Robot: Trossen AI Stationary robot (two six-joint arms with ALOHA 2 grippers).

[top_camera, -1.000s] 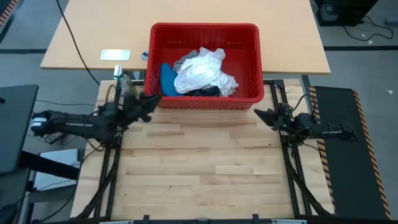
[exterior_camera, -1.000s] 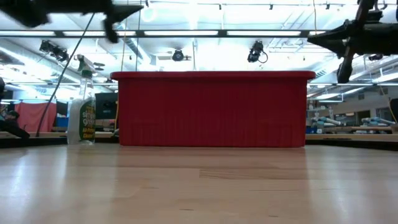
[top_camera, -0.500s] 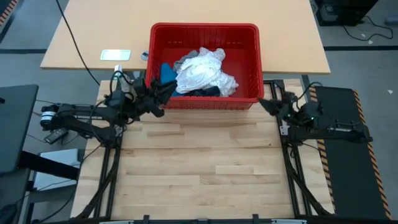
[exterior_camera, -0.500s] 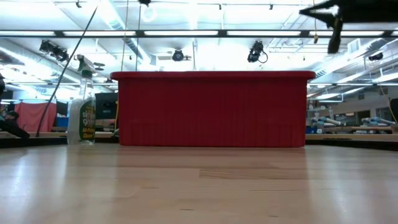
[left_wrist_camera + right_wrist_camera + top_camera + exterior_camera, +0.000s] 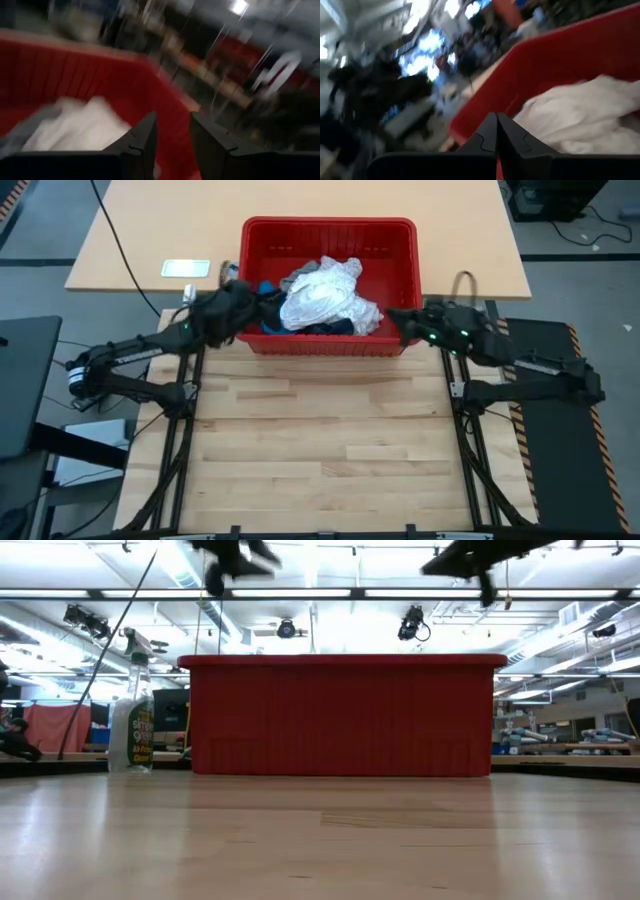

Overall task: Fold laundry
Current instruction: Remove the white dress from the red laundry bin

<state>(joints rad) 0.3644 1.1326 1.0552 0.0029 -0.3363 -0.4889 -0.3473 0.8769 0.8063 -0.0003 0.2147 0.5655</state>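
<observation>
The laundry lies heaped in the red basket point(image 5: 330, 225). The white lacy garment point(image 5: 320, 298) is on top, the bright blue one point(image 5: 266, 288) lies against the left wall, the dark navy one point(image 5: 326, 328) is underneath, and a grey piece point(image 5: 368, 315) sits at the back left. My left gripper point(image 5: 250, 305) hovers open above the basket's left wall, well over the rim in the low view point(image 5: 235, 555), and in its wrist view point(image 5: 172, 132) it looks level across the basket, with the white garment point(image 5: 85, 125) at lower left. My right gripper point(image 5: 395, 320) is shut, high beside the right wall point(image 5: 470, 560), with the white garment point(image 5: 585, 110) ahead of it.
The basket stands at the far edge of the wooden table point(image 5: 320, 450), partly on a second tan table point(image 5: 150, 230) behind. A small white card point(image 5: 186, 268) lies left of the basket. A spray bottle point(image 5: 132, 710) stands left of the basket in the low view.
Both arms have risen and swung toward the far edge, in toward the basket. The left gripper has gone from the table's left side to above the basket's left wall. The right gripper has gone from the right side to the basket's right wall. The laundry has not moved.
</observation>
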